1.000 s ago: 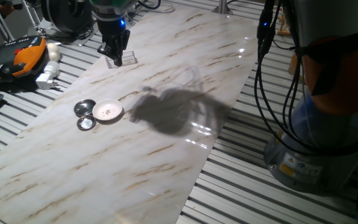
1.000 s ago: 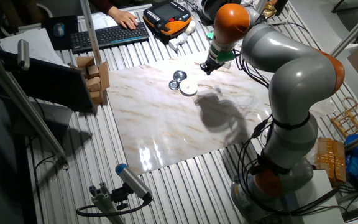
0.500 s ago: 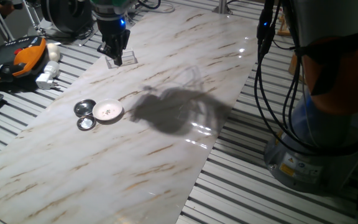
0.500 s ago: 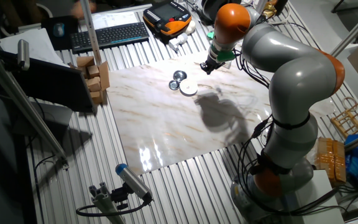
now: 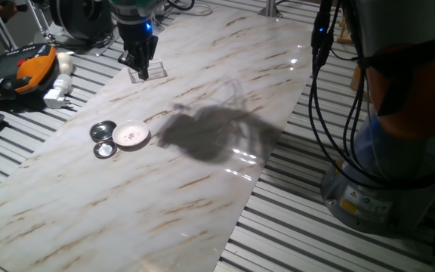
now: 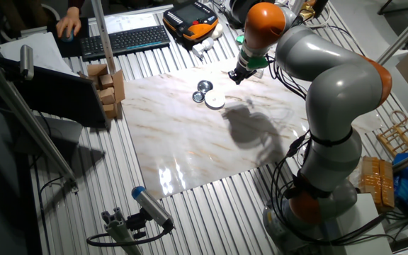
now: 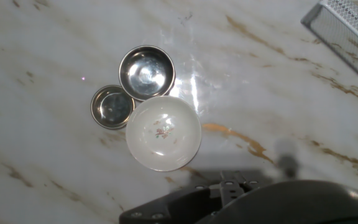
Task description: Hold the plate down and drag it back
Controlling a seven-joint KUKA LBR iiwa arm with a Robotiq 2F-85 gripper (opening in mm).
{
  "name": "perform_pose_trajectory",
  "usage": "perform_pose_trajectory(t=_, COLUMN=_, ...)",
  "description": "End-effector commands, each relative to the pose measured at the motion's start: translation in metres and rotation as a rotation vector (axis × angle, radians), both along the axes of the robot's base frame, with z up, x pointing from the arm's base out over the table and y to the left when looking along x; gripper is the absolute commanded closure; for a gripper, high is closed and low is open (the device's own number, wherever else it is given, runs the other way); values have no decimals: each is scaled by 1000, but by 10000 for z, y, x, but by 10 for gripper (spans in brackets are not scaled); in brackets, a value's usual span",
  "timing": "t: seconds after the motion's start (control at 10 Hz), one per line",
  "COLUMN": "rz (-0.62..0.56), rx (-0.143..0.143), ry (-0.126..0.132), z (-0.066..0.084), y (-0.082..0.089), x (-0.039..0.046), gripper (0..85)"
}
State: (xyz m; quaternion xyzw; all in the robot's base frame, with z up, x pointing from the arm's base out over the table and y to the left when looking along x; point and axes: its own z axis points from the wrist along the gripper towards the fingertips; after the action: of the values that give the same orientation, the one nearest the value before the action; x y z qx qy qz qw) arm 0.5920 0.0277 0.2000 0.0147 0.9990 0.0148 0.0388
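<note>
Gripper [image 5: 143,72], fingers apparently closed on nothing, hangs well apart from the plate [image 5: 131,134], which touches two metal discs [image 5: 103,131]; an off-centre press w/ drag risks tipping it or shoving them.

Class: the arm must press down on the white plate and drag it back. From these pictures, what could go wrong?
1. Two metal dishes sit tight against the plate, so dragging may shove them along.
2. The gripper is away from the plate, near a clear piece; it could nudge that.
3. The marble top looks glossy, so an off-centre press may tip the plate.
</note>
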Motion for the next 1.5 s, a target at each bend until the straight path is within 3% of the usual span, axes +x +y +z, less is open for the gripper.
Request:
perform_pose_trajectory(t=0.0, rz=0, rx=4, ry=4, z=-3, y=0, x=-2, gripper=850)
perform_pose_trajectory(t=1.4, rz=-1, rx=-4, ry=-10, z=-54, y=16, x=-36, gripper=850)
